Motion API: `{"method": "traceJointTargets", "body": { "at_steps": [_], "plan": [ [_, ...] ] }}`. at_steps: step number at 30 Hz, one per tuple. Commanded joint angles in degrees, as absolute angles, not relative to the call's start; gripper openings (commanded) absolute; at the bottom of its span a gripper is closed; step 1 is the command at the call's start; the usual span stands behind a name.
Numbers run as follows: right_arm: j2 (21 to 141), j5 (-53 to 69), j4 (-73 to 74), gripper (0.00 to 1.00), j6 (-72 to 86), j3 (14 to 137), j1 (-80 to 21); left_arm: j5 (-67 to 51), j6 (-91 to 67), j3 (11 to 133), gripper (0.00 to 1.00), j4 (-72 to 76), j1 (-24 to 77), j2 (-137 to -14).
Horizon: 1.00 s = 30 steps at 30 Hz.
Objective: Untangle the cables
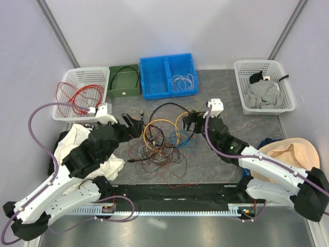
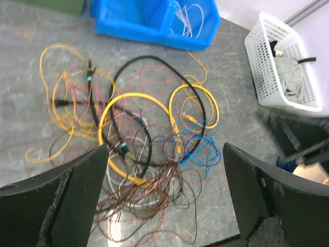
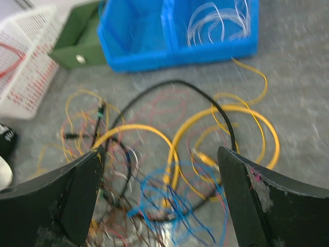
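Note:
The cables [image 1: 160,140] lie in a knotted heap mid-table between both arms. Yellow loops [image 2: 134,95], a black cable [image 2: 149,57], blue strands [image 2: 199,154] and fine brown and red strands [image 2: 169,191] cross one another. My left gripper [image 1: 134,123] hovers at the heap's left edge, open and holding nothing; in the left wrist view the gripper [image 2: 164,154] frames the brown strands. My right gripper [image 1: 189,121] hovers at the heap's upper right, open and holding nothing; in the right wrist view the gripper [image 3: 160,154] spans the blue strands [image 3: 169,201] and a yellow loop [image 3: 149,128].
At the back stand a white basket [image 1: 67,82] with red wires, a green box [image 1: 123,91], and a blue bin [image 1: 167,93] with white wires. A white basket [image 1: 241,69] with grey cloth is back right. White cloth [image 1: 74,140] lies left, a beige hat [image 1: 290,154] right.

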<state>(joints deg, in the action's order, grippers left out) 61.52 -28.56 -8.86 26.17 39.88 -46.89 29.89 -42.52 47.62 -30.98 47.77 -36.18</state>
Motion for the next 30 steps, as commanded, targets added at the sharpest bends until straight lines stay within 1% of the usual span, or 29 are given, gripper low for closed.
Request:
{"method": "traceJointTargets", "body": {
  "at_steps": [1, 8, 15, 17, 20, 26, 30],
  "plan": [
    [56.1, -30.5, -2.8, 0.98, 30.0, 36.0, -48.2, 27.7, -35.2, 52.3, 1.00, -28.2, 47.9, -45.0],
    [50.3, -31.4, 2.8, 0.98, 32.9, 32.4, -48.4, 23.0, -40.3, 50.0, 1.00, -22.9, 47.9, -51.3],
    [44.2, -34.7, 9.1, 0.98, 37.8, 31.4, -48.4, 21.6, -48.6, 47.2, 1.00, -18.6, 47.9, -52.2],
    [42.6, -34.7, 9.1, 0.98, 37.8, 30.2, -48.3, 18.7, -47.5, 47.2, 1.00, -18.5, 47.9, -52.0],
    [38.9, -34.4, 8.6, 0.98, 37.1, 28.8, -48.4, 15.0, -41.8, 47.1, 1.00, -18.9, 47.9, -51.4],
    [35.0, -37.2, 5.5, 0.98, 35.7, 26.0, -48.3, 16.8, -44.1, 44.3, 1.00, -20.2, 47.8, -49.3],
    [37.5, -37.8, 4.0, 0.98, 36.5, 24.5, -48.3, 16.3, -44.7, 42.4, 1.00, -17.3, 47.8, -49.7]
  ]
}}
